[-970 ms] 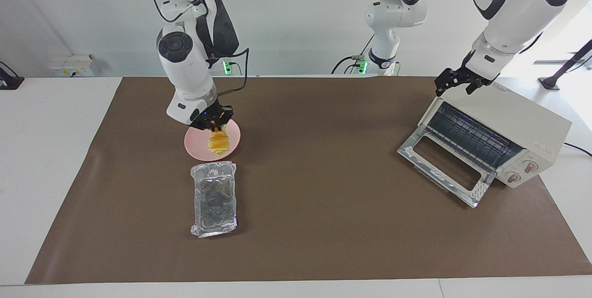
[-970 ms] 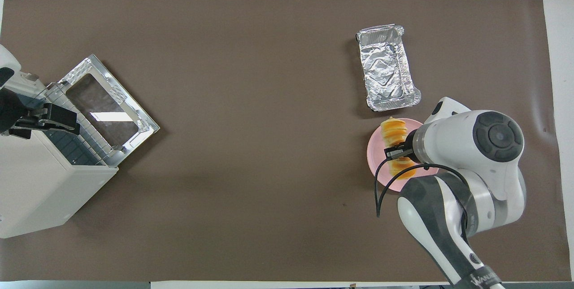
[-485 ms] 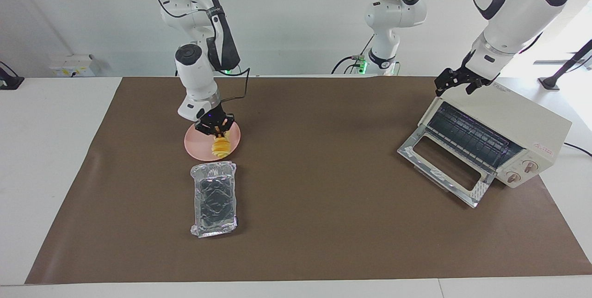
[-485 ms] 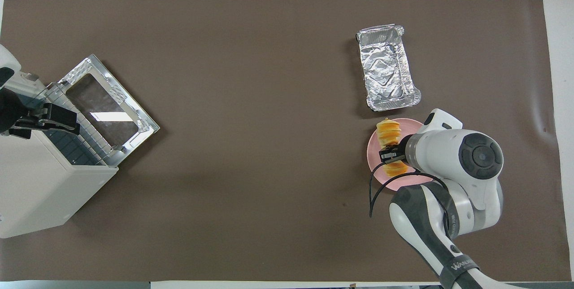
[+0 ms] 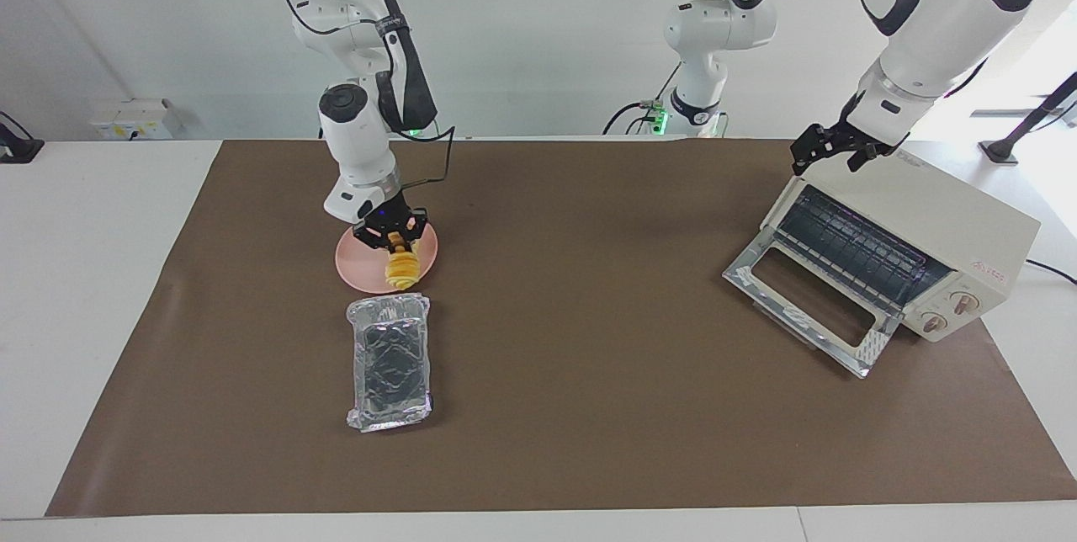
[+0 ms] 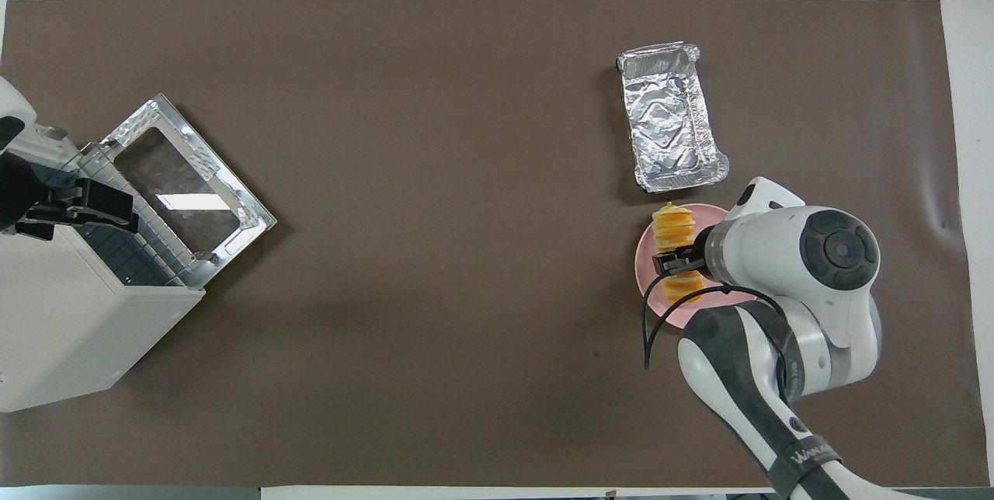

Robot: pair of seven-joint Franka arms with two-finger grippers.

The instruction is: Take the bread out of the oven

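Golden bread (image 5: 402,269) lies on the pink plate (image 5: 358,262). I can't tell whether my right gripper (image 5: 393,233) grips it. My left gripper (image 5: 835,151) waits wide open over the oven (image 5: 942,231).

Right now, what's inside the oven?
Through the open door of the oven only its wire rack shows, with no bread on it. The deeper part is hidden by the oven's top. The bread lies on the pink plate.

Even, bright room light is falling from above, casting only soft, short shadows under the foil tray (image 5: 389,361) and the oven (image 5: 900,247). Its glass door (image 6: 177,202) is catching white glare; daylight is blowing out one corner.
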